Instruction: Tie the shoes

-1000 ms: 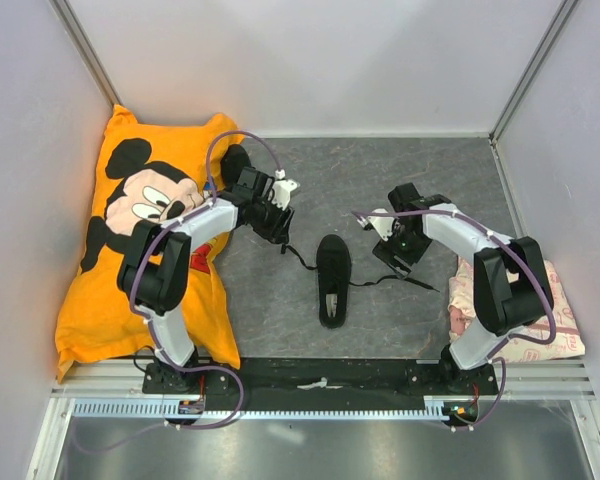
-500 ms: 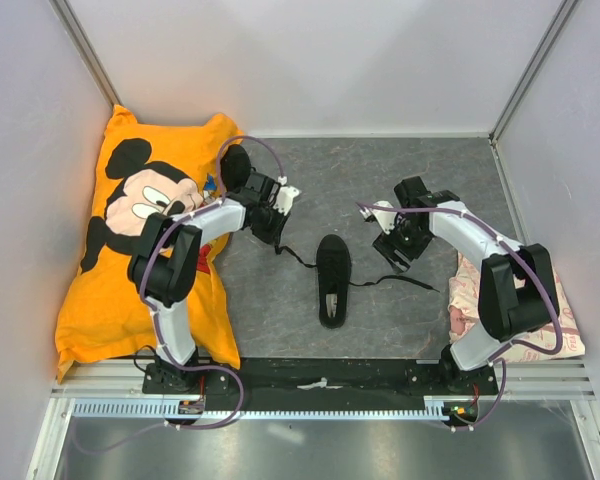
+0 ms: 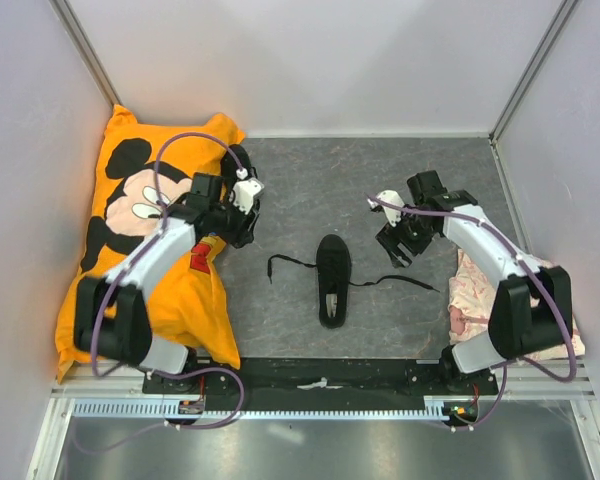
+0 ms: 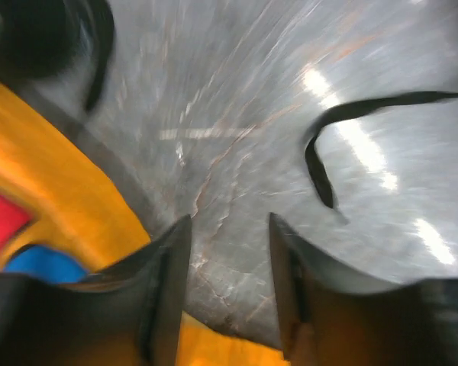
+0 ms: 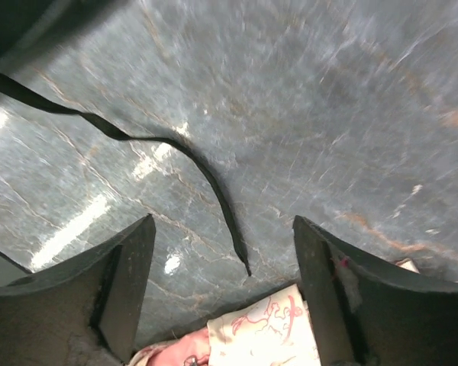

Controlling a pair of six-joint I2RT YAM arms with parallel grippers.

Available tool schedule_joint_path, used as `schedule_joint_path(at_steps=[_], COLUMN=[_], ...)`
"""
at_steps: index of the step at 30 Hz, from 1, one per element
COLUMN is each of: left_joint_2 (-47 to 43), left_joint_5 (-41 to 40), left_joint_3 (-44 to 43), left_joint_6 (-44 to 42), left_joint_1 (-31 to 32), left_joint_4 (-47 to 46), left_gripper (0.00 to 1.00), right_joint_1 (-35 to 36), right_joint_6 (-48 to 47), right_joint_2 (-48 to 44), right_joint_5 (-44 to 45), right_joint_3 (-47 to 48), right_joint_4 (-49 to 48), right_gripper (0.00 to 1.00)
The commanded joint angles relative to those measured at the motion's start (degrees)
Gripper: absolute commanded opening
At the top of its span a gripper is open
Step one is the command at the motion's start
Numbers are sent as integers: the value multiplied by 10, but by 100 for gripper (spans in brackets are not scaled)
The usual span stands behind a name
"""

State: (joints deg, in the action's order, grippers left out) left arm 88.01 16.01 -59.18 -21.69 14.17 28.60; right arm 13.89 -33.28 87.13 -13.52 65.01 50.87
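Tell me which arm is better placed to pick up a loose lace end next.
Probably the right. The right lace end shows between the open jaws of the right gripper; the left lace end lies off to one side of the left gripper.

No word, number or brand can be read in any view. The orange pillow [image 3: 108,292] at the left of the top view carries a Mickey Mouse drawing without letters. The black shoe [image 3: 333,268] in the middle has a small pale label [image 3: 329,300] on its insole, too small to read. The pale cloth [image 5: 269,326] at the right bears red printed marks, not legible.
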Motion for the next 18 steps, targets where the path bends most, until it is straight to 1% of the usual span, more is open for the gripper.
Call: schedule_joint_path(at_steps=[1,2,3,4,5,6,7,9,10,11,12,13,14,15,16,18], left_joint_2=[-149,-170,-204,-222,-234,-252,-259,-265,-257,-247,-234,-201,-183,-167,-143,-72], left_joint_5=[134,144,174,193,213,252,279,350,342,316,266,262,264,259,258,254], left_joint_3=[4,5,10,16,21,32,43,45,44,44,42,40,36,32,28,2], left_joint_6=[-65,-83,-94,-106,-133,-142,-153,-267,-303,-337,-345,-363,-406,-418,-428,-448], left_joint_1=[9,9,9,9,11,12,12,21,35,82,103,117,132,137,142,149], left_joint_4=[-50,-54,-63,-71,-72,-66,-66,-17,18,23,25,30,48,46,45,45], left_gripper=[58,61,63,67,75,75,72,87,89,89,89,86,81,80,77,65], right_joint_1=[-8,-7,-8,-9,-8,-7,-7,-7,-7,-6,-6,6,10,10,11,10], right_joint_6=[-2,1,6,9,15,27,29,21,-4,-29,-57,-59,-69,-92,-113,-136], right_joint_2=[-100,-122,-145,-190,-209,-226,-250,-265,-273,-274,-270,-248,-231,-212,-179,-154], right_joint_5=[-48,-51,-51,-51,-60,-70,-79,-120,-135,-149,-159,-144,-139,-144,-151,-137], right_joint_3=[28,21,4,-7,-19,-43,-54,-82,-88,-89,-82,-76,-67,-45,-41,-41], right_joint_4=[-51,-69,-113,-137,-162,-209,-227,-248,-251,-223,-207,-194,-177,-110,-82,-34], right_gripper=[85,90,98,98,98,98,98,98,98,98,98,98,98,98,98,98])
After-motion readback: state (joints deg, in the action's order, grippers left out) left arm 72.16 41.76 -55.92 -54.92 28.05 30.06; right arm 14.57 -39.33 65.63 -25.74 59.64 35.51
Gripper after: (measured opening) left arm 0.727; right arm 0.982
